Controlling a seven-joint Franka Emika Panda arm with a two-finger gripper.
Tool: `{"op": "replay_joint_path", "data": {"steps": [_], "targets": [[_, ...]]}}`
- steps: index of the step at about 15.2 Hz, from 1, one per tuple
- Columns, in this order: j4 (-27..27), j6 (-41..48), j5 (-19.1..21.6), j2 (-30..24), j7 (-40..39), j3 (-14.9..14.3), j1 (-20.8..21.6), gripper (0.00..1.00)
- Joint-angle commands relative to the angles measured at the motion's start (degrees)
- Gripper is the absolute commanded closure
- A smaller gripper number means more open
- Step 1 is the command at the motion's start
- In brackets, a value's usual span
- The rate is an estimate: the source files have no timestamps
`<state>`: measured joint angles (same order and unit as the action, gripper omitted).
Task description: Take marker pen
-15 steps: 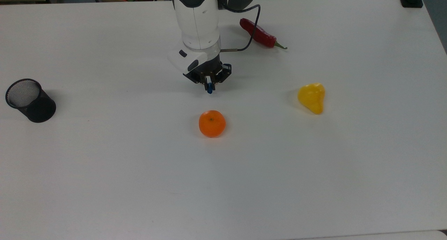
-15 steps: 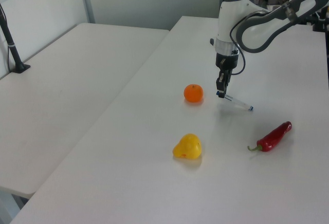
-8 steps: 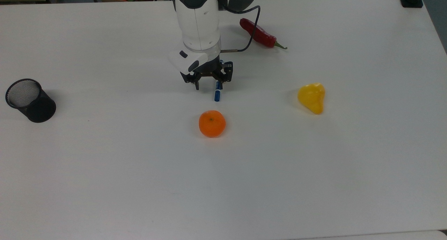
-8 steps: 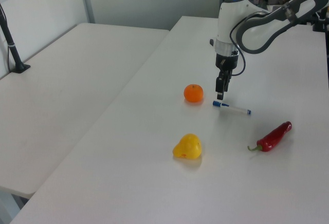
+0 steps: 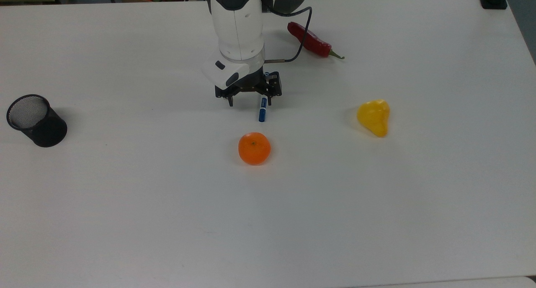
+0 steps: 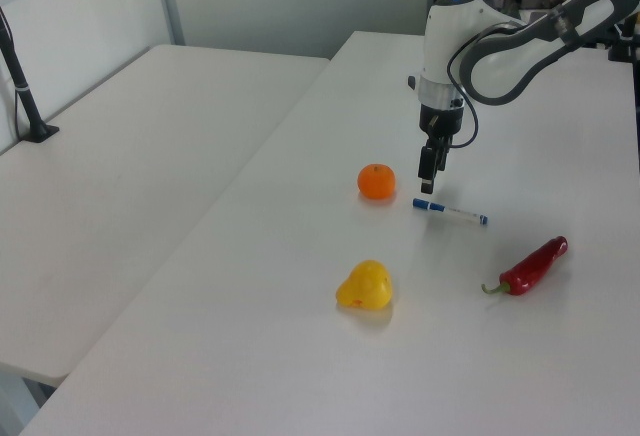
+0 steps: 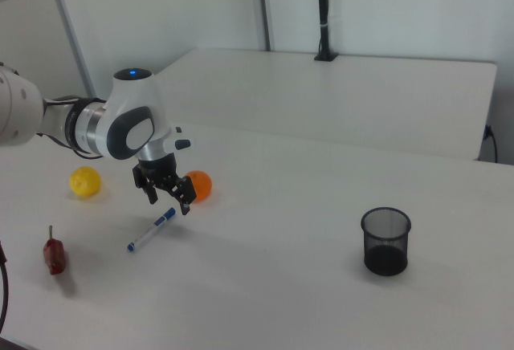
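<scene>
Nearest in the top view, the orange (image 5: 254,148) sits alone; just behind it the marker pen (image 5: 262,111) now lies flat on the table (image 5: 377,204), dropped a moment ago. The gripper (image 5: 248,103) hangs above its capped end, fingers spread and empty, so the pick must be redone.

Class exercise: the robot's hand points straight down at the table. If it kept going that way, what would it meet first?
Most likely the marker pen, which lies flat right beneath the open hand. Depth is unclear, so one finger may land on the bare table beside it.
</scene>
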<state>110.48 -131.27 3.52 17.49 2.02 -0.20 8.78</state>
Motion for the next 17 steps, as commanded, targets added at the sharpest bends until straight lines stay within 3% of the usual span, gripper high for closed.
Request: {"op": "replay_joint_path", "data": {"steps": [1,4,13,17], "targets": [[0.7,-0.6,-0.8,-2.8,0.5,-0.4,0.1,0.0],[0.3,1.8,-0.6,-7.7,0.7,-0.4,-1.7,0.0],[-2.9,29.6,0.0,-24.6,0.8,-0.4,-7.2,0.0],[-6.8,35.9,-0.1,-26.5,1.0,-0.5,-9.1,0.0]]}}
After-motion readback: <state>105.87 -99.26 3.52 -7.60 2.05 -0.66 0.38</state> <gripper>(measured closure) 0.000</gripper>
